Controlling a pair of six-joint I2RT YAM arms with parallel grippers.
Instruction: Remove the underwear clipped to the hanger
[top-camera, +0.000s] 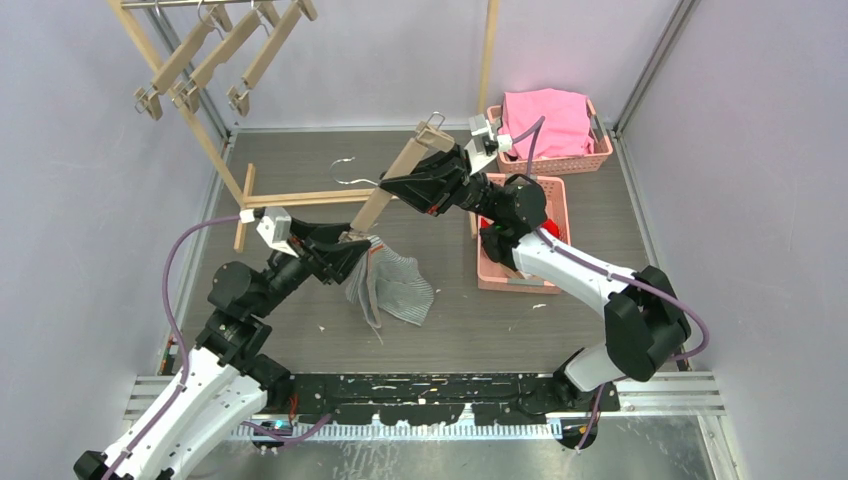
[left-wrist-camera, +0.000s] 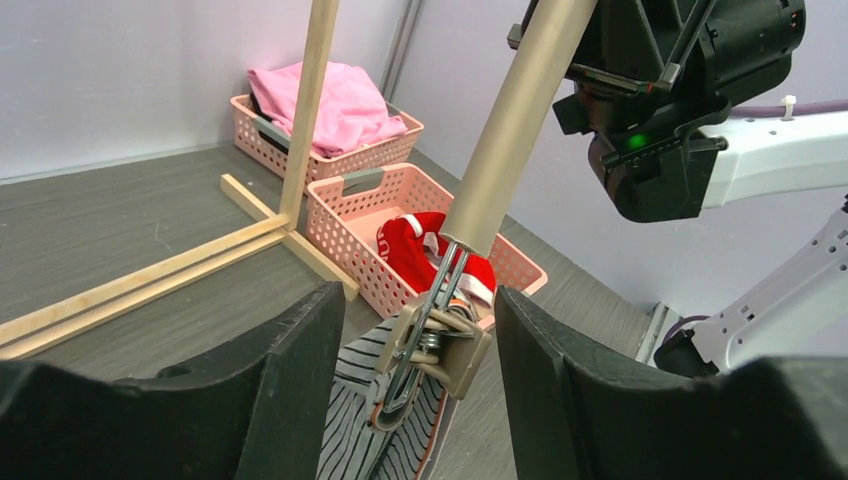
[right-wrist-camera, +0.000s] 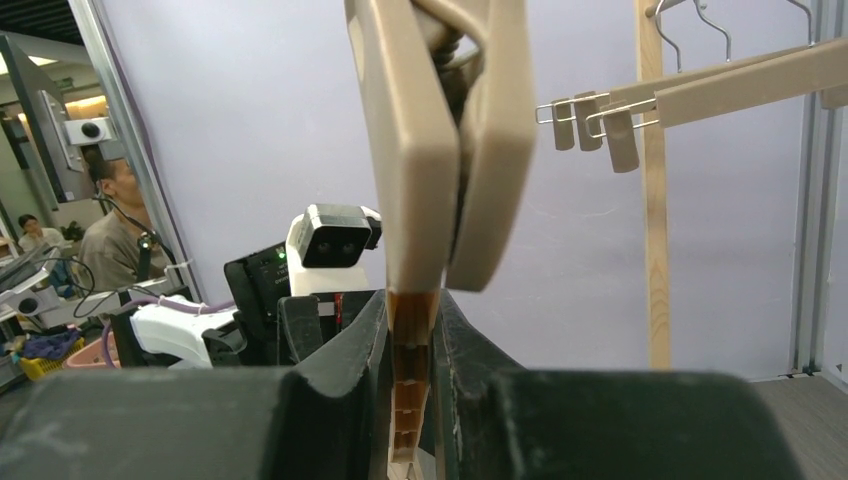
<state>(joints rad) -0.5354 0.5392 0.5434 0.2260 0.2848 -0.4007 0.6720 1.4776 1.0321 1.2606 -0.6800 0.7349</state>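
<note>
My right gripper (top-camera: 398, 186) is shut on the tan hanger (top-camera: 410, 160) and holds its bar tilted above the table; in the right wrist view (right-wrist-camera: 412, 312) the bar sits between the pads, with an empty clip (right-wrist-camera: 440, 150) above. The grey-and-white striped underwear (top-camera: 396, 285) hangs from the lower clip (left-wrist-camera: 440, 345), its bottom resting on the table. My left gripper (top-camera: 347, 246) is open, its fingers (left-wrist-camera: 300, 370) on either side of that clip. The red underwear (left-wrist-camera: 425, 250) lies in the near pink basket (left-wrist-camera: 350, 205). The cream piece is out of view.
A wooden rack (top-camera: 300, 198) with several empty hangers (top-camera: 200, 60) stands at the back left. The near pink basket (top-camera: 556, 195) is at the right, partly under my right arm. Behind it, a second basket (top-camera: 585, 160) holds a pink cloth (top-camera: 545, 120).
</note>
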